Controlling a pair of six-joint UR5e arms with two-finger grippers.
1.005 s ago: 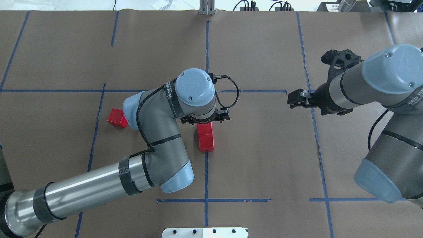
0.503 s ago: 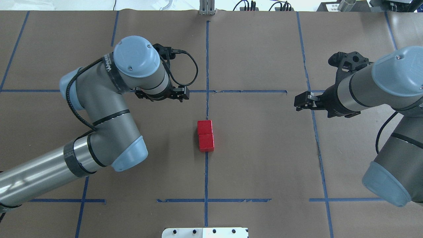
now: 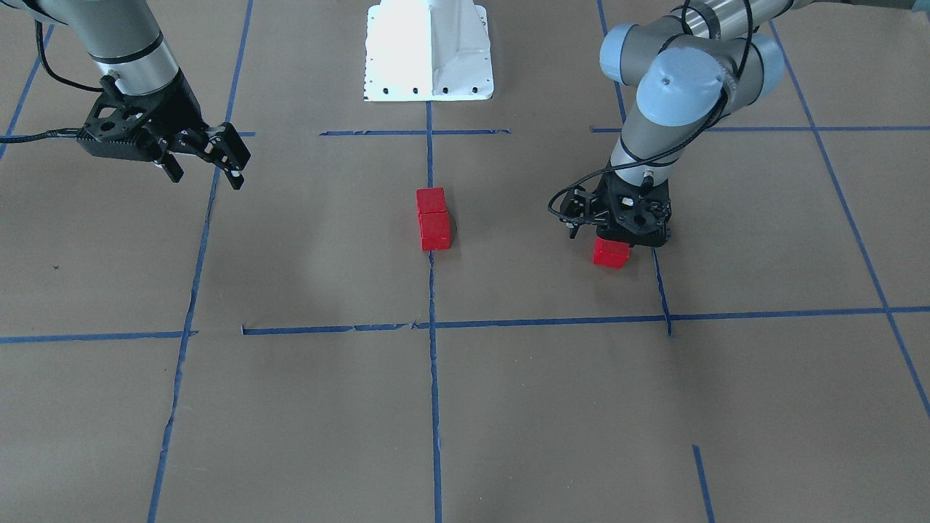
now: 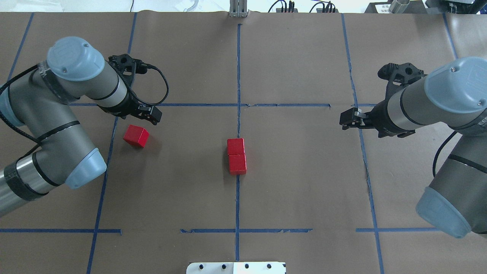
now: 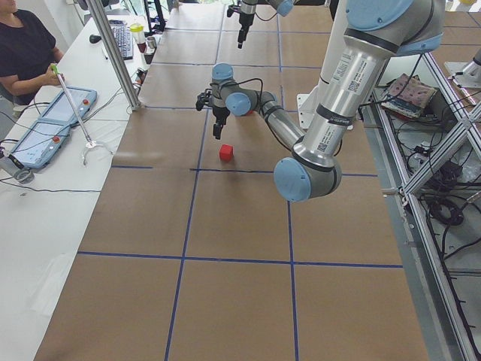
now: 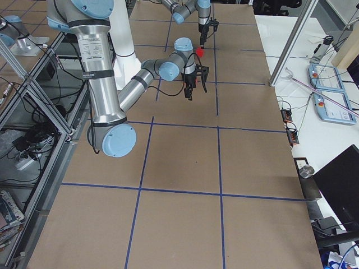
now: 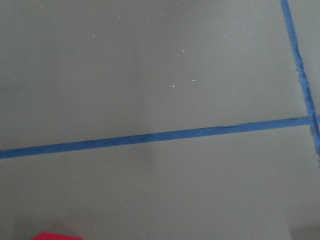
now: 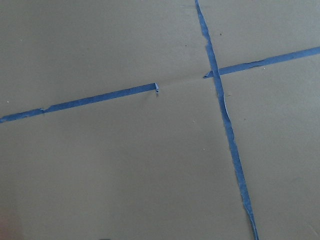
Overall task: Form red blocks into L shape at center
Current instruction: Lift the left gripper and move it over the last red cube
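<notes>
Evidently the left claw (image 3: 626, 231) is lining up on the third red block (image 4: 136, 136). That block sits on the brown paper (image 4: 296, 171) just under the claw's tips, slightly toward the robot, and appears untouched. The claw's fingers stand apart, though the wrist housing partly hides them. To do this well, the claw should centre directly over the block and turn its wrist until the fingers face two opposite flat sides, because the block lies skewed to the blue tape grid (image 4: 198, 104). It should then drop straight, so that closing does not nudge the block round. The other two red blocks (image 4: 236, 156) lie well off to the claw's right, touching face to face in a short straight row. The third likely belongs beside one end of that row, not in line with it. All three are small, matte, bright red cubes. The right claw (image 3: 203, 171) hangs empty with its fingers spread, far beyond that pair.
</notes>
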